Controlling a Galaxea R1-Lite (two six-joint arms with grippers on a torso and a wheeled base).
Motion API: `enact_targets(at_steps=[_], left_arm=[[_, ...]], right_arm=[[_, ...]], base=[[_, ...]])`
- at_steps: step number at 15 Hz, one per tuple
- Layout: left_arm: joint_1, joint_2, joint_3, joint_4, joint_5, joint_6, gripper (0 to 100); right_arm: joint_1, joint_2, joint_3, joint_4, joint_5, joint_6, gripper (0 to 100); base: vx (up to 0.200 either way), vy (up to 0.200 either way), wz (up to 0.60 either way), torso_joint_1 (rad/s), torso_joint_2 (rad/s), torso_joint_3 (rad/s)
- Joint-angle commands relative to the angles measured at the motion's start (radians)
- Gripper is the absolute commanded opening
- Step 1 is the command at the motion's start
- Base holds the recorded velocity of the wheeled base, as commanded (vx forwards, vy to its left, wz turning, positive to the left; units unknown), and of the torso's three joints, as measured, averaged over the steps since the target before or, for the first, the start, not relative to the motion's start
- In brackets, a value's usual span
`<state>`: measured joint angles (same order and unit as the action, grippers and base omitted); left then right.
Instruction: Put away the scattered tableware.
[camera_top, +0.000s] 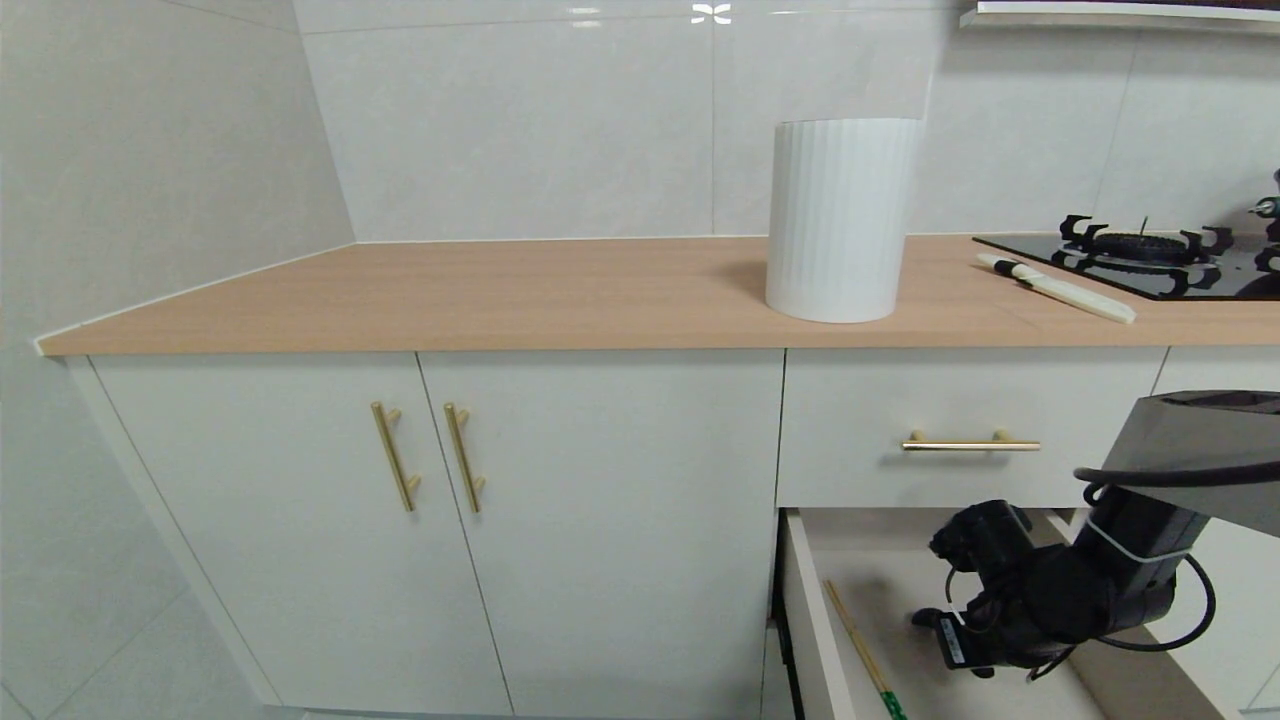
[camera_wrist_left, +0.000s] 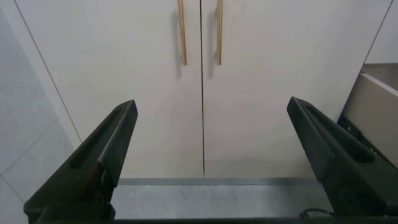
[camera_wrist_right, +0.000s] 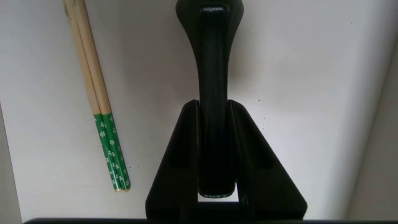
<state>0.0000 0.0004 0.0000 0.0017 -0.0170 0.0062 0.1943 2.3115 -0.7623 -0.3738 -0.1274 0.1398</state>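
My right gripper (camera_top: 968, 640) hangs low inside the open lower drawer (camera_top: 806, 610), shut on the handle of a black utensil (camera_wrist_right: 214, 43) whose broader end points away over the white drawer floor (camera_wrist_right: 305, 74). A pair of wooden chopsticks with green patterned tips (camera_wrist_right: 99, 99) lies on that floor beside the utensil, near the drawer's left wall (camera_top: 858, 640). On the wooden counter a cream-coloured knife with a black band (camera_top: 1055, 288) lies beside the stove. My left gripper (camera_wrist_left: 211, 109) is open with nothing between its fingers, facing the white cabinet doors (camera_wrist_left: 267, 93).
A tall white ribbed container (camera_top: 840, 220) stands on the countertop (camera_top: 500, 295). A black gas hob (camera_top: 1140, 255) sits at the far right. Above the open drawer is a closed drawer with a gold handle (camera_top: 970, 443). The double doors have gold handles (camera_top: 430, 455).
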Motion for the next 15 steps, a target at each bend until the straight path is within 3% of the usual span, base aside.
enact_targets(at_steps=[1,2,3,12,15], left_arm=[[0.000,0.000,0.000,0.000,0.000,0.000,100],[0.000,0.000,0.000,0.000,0.000,0.000,100],[0.000,0.000,0.000,0.000,0.000,0.000,100],[0.000,0.000,0.000,0.000,0.000,0.000,100],[0.000,0.000,0.000,0.000,0.000,0.000,100]], right_arm=[[0.005,0.000,0.000,0.000,0.000,0.000,0],[0.004,0.000,0.000,0.000,0.000,0.000,0],[0.005,0.000,0.000,0.000,0.000,0.000,100],[0.005,-0.012,0.008,-0.002,0.000,0.038,100],[-0.003,-0.184,0.067,0.006,0.006,0.053,100]], base=[[0.000,0.000,0.00,0.000,0.00,0.000],[0.000,0.000,0.00,0.000,0.00,0.000],[0.000,0.000,0.00,0.000,0.00,0.000],[0.000,0.000,0.00,0.000,0.00,0.000],[0.000,0.000,0.00,0.000,0.00,0.000]])
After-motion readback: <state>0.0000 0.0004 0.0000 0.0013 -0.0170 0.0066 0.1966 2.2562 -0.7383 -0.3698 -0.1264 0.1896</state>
